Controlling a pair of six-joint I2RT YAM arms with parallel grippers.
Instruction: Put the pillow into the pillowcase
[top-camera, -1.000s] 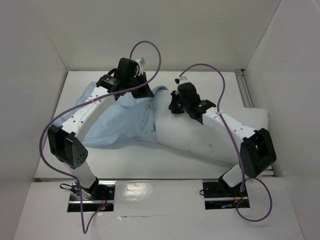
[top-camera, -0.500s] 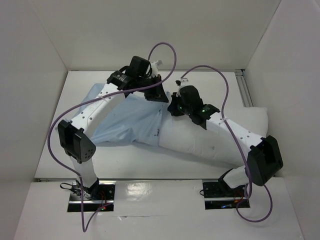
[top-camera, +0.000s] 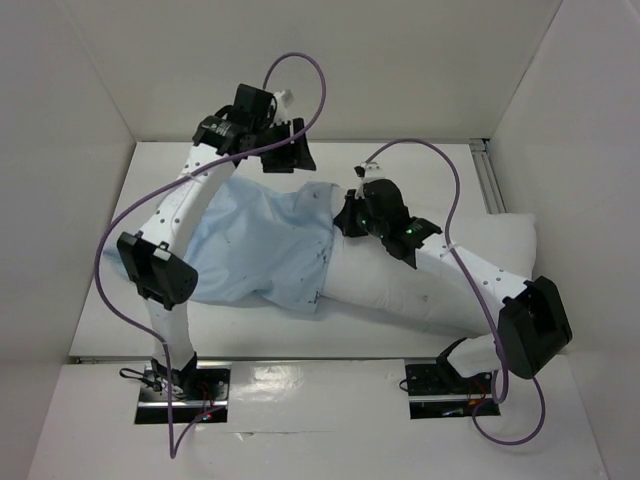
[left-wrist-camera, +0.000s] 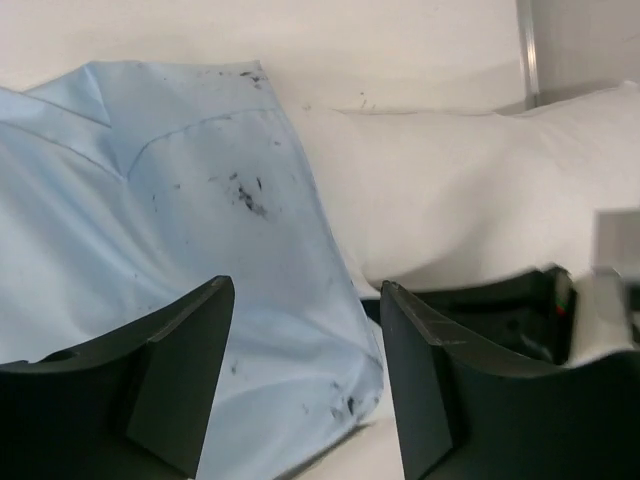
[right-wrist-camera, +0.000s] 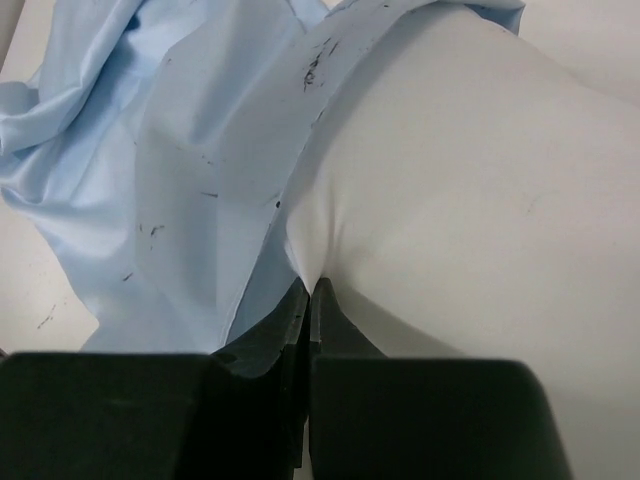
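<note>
The pillow (top-camera: 385, 280), left end in the pillowcase (top-camera: 250, 250), is pinched by the right gripper (right-wrist-camera: 308, 288); the left gripper (left-wrist-camera: 305, 300) hovers agape beyond.

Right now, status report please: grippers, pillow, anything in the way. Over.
Left gripper open above pillowcase, empty. Right gripper shut on pillow at the pillowcase edge. Pillow's end inside, most of it outside. Nothing blocking seen.

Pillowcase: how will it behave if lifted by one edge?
Likely floppy: the pillowcase lies in soft wrinkles and folds, so it should drape and sag. Probably light, being thin fabric. It may drag where it overlaps the pillow.
</note>
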